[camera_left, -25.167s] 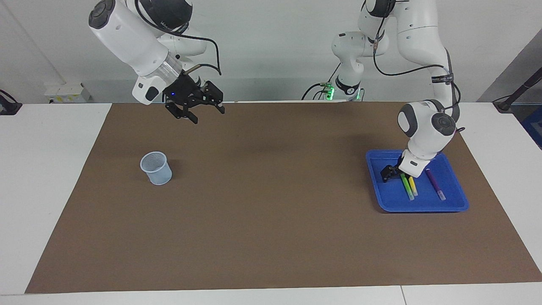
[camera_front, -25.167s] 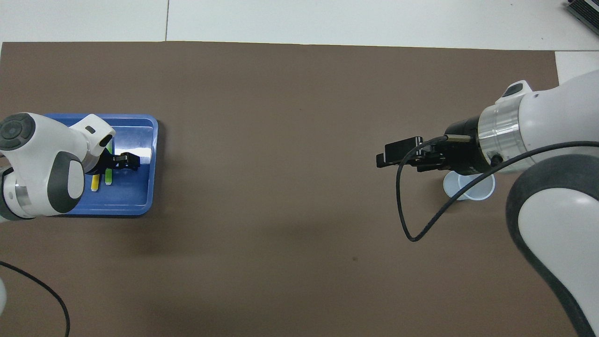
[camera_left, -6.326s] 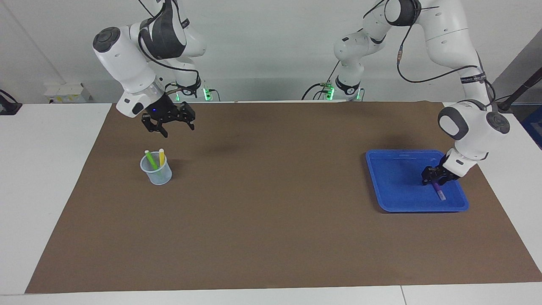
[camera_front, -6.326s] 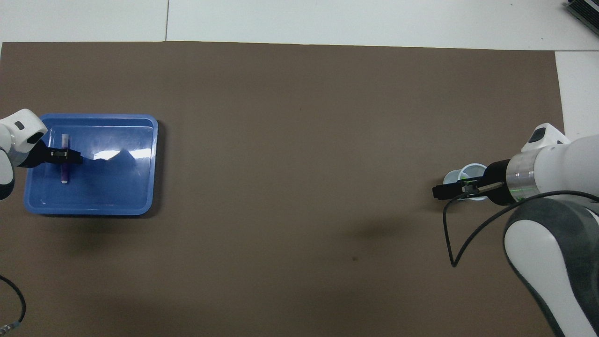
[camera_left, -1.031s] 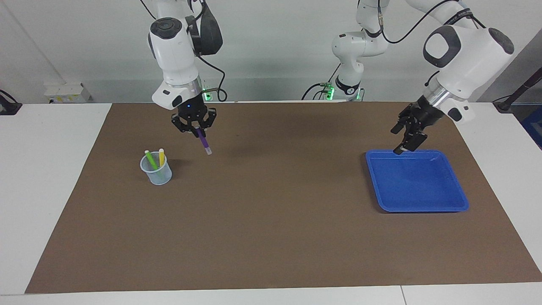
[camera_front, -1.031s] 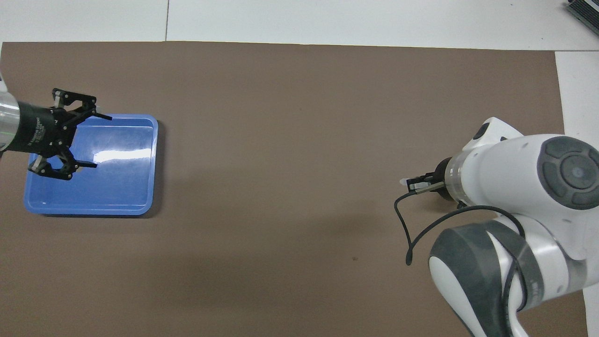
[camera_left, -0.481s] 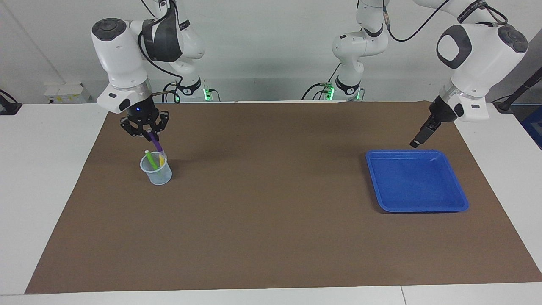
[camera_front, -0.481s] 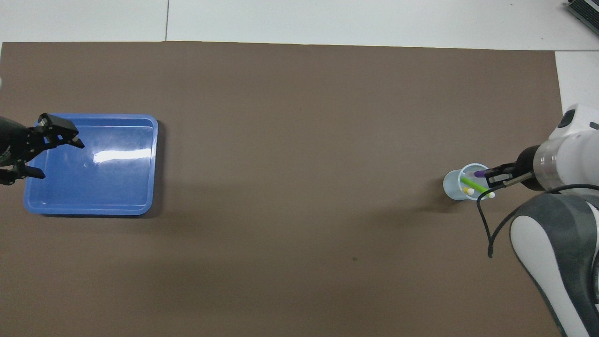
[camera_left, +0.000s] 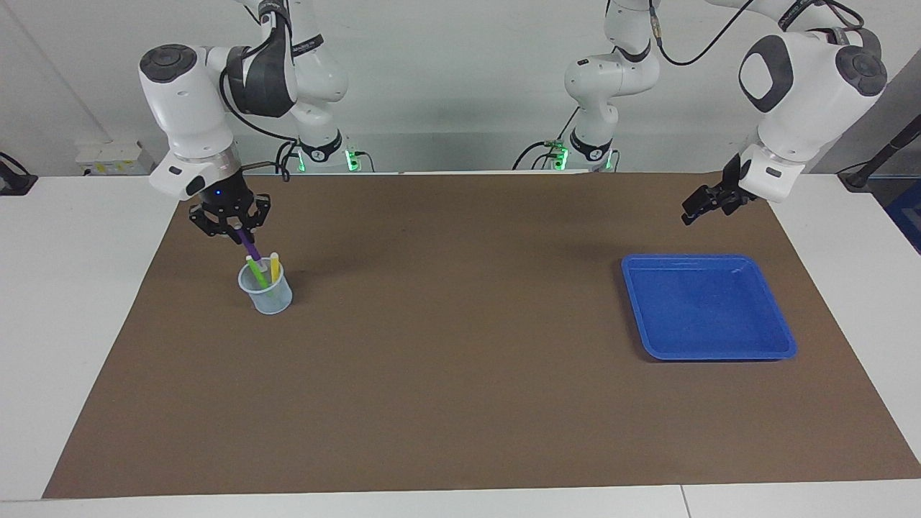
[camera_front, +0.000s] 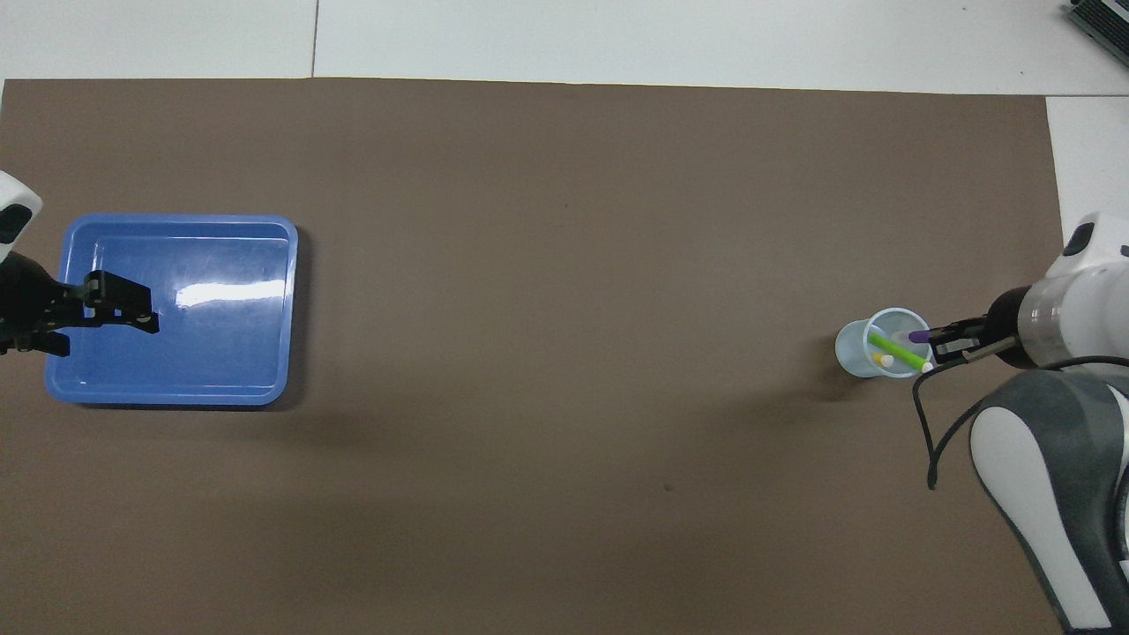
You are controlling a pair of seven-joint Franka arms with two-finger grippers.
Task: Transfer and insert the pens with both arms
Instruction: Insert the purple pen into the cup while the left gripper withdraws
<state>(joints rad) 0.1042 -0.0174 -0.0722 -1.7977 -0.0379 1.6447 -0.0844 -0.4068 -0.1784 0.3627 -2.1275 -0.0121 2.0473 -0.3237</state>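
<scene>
My right gripper is shut on the purple pen just above the clear cup. The pen tilts, with its lower end inside the cup's rim. The green pen and the yellow pen stand in the cup. In the overhead view the cup shows the green pen, the yellow pen and the purple pen's end by my right gripper. My left gripper is open, holds nothing, and hangs raised over the blue tray.
The blue tray lies at the left arm's end of the brown mat and holds nothing. The cup stands at the right arm's end. White table shows around the mat's edges.
My right gripper has carried the purple pen from mid-air to the cup and lowered its end into it. My left gripper has turned and stays raised over the tray.
</scene>
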